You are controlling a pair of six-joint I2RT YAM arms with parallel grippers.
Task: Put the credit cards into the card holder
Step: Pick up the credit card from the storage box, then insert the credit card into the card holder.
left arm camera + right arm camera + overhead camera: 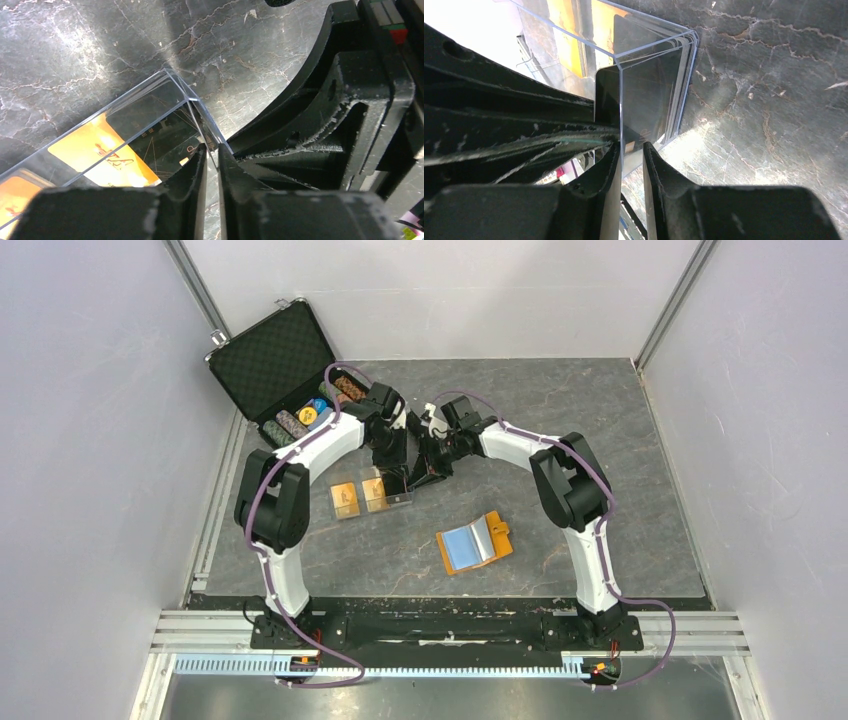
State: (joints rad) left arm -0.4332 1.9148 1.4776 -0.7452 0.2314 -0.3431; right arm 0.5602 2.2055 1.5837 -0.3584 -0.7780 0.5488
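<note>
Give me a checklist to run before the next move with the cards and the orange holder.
1. The left gripper pinches a wall of the clear box: ok.
2. The right gripper pinches a wall of the same box: not ok, it is slightly open.
3. The card holder lies open, blue lining up: ok.
4. The card stack is out of the box: not ok, it sits inside.
5. Cards in the holder: not ok, none visible; the gold-tan cards lie apart from it, toward the left arm.
6. Box lifted off the table: cannot tell.
</note>
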